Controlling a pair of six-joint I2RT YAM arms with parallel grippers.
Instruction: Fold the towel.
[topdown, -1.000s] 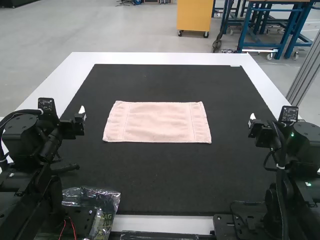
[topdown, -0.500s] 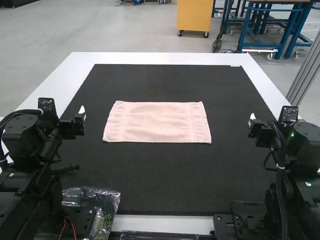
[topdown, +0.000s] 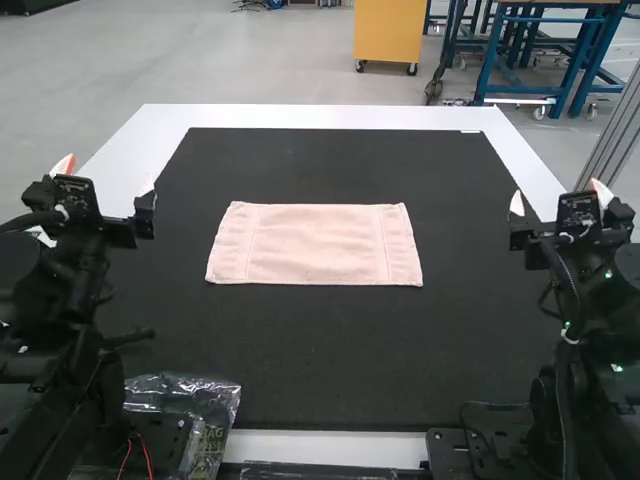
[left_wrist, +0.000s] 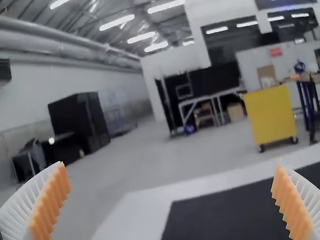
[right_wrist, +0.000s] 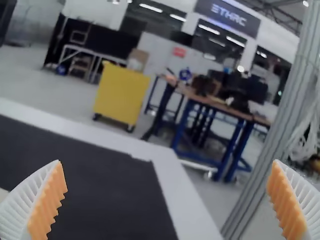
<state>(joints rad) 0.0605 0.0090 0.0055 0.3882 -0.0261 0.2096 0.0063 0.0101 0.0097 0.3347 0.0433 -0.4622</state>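
A pale pink towel (topdown: 315, 244) lies flat as a wide rectangle on the dark mat, with a stitched band near each short end; whether it is in layers I cannot tell. In the high view my left gripper (topdown: 106, 177) is raised at the mat's left side, well apart from the towel. My right gripper (topdown: 559, 197) is up at the right side, likewise away from the cloth. The wrist views show the left gripper (left_wrist: 169, 172) and the right gripper (right_wrist: 167, 172) wide open, nothing between their ribbed fingers.
The dark mat (topdown: 330, 350) covers most of the white table (topdown: 320, 117). A clear plastic bag (topdown: 205, 410) lies beside the left arm's base at the near edge. A metal post (right_wrist: 280, 120) stands beyond the table's right side.
Both grippers have risen, their fingers still spread wide. The left arm's gripper end has shifted slightly outward to the left, and the right one slightly to the right. The towel has not moved.
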